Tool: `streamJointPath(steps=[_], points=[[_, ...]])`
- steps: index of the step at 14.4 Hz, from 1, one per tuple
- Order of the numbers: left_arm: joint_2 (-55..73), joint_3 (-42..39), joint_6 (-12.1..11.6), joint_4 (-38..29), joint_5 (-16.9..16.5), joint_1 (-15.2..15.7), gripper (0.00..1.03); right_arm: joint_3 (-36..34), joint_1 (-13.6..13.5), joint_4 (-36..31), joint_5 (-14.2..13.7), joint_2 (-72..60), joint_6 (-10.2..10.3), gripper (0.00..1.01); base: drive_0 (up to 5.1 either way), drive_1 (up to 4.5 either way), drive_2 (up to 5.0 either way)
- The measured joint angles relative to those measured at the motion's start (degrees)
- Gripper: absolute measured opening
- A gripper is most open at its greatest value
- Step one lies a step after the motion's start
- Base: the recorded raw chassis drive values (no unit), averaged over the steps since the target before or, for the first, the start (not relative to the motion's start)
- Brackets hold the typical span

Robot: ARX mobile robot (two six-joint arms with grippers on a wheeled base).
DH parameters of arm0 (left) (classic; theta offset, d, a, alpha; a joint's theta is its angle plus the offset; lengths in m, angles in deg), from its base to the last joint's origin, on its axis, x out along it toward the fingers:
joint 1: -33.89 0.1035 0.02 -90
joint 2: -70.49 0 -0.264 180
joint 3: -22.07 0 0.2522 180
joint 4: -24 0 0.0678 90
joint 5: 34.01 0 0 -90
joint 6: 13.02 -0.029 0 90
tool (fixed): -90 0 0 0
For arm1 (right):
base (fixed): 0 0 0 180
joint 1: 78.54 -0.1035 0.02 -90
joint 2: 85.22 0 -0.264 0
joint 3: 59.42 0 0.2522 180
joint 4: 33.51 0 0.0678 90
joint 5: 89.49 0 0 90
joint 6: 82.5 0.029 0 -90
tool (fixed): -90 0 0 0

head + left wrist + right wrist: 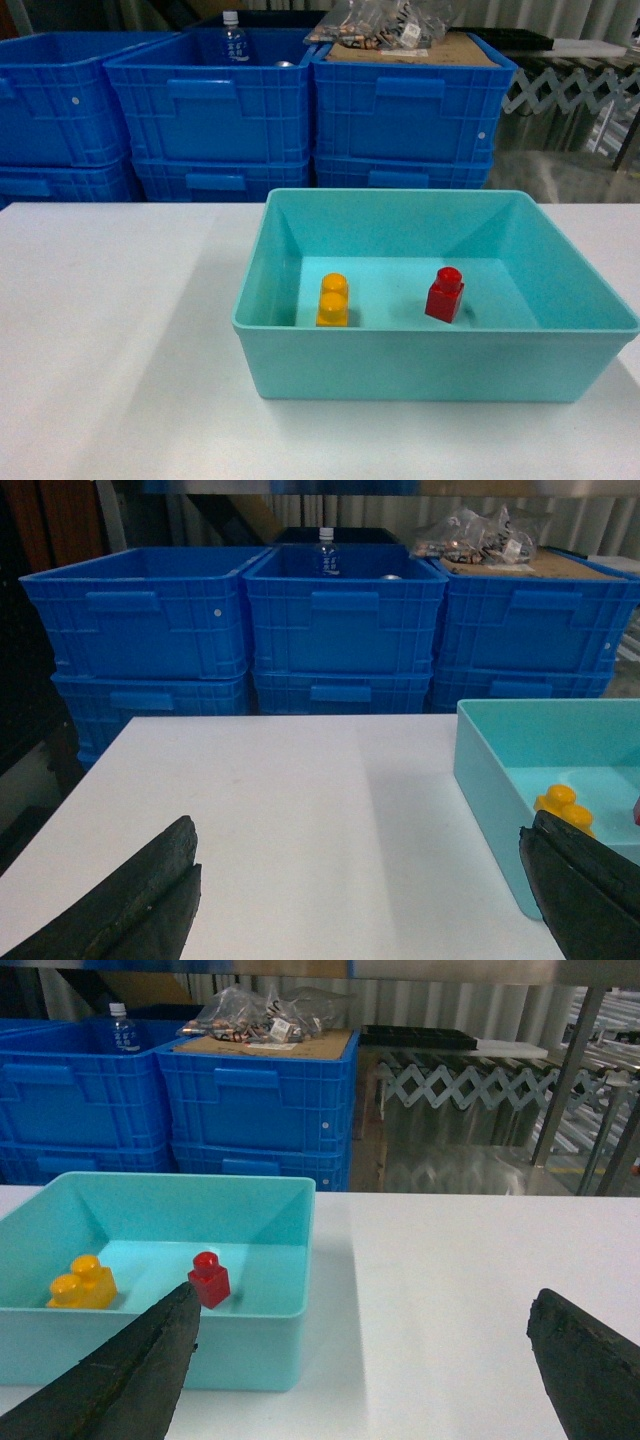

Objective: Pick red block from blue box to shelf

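Bench (110, 350): white, carrying the blue box.
Crates (210, 105): royal-blue, ribbed, stacked past the bench's far edge.
Blue box (400, 375): turquoise tub, toward the bench's right edge.
Left gripper (360, 905): jaws spread wide, holding nothing, over bare bench left of the box.
Right gripper (365, 1380): jaws spread wide, empty, short of the box's right wall.
Yellow brick (333, 299): two-stud, on the box floor's left.
Red block (445, 294): upright on the box floor, right of the yellow brick, apart from it.

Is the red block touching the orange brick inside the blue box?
No. The red block stands apart from the orange brick, bare blue box floor between them.
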Motion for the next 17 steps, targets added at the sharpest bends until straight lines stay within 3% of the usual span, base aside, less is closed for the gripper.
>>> streamJointPath(steps=[17], points=[[0.0, 0.0, 0.0, -0.02, 0.0, 0.0, 0.98, 0.0, 0.0, 0.0, -0.02, 0.02, 0.0, 0.98, 0.0, 0.0, 0.0]])
